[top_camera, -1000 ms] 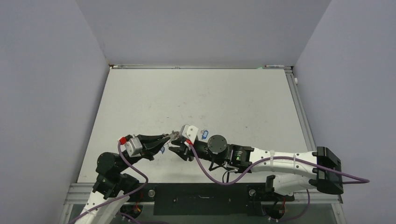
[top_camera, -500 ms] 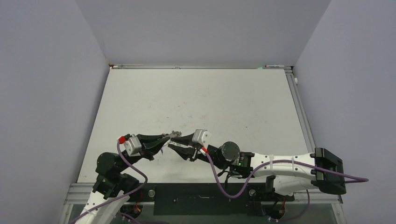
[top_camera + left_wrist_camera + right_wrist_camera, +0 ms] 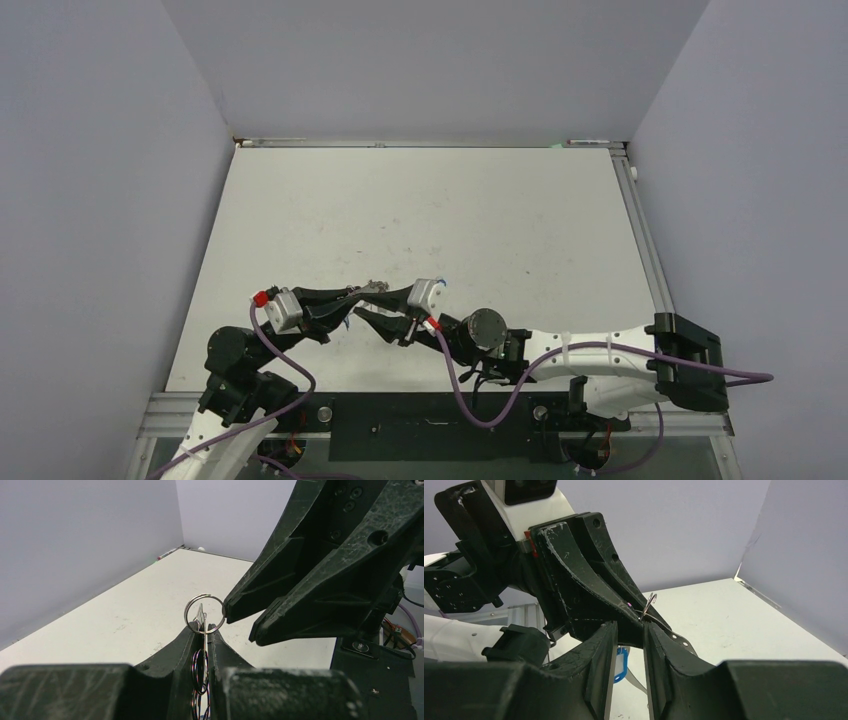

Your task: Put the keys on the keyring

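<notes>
**Ring held up over the table [image 3: 140, 610]**

The left hand [image 3: 204, 630] is shut tight on the keyring [image 3: 204, 596] — it sticks up from the fingertips. The right hand [image 3: 240, 626] is just beside the ring, its fingers a little apart.

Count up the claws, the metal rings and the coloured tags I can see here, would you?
Grippers: 2 (left gripper, right gripper)
Silvery ring clamped in the left gripper: 1
Blue tags: 2
Darker loops lower between the left fingers: too cramped to count
Total: 5 counted
</notes>
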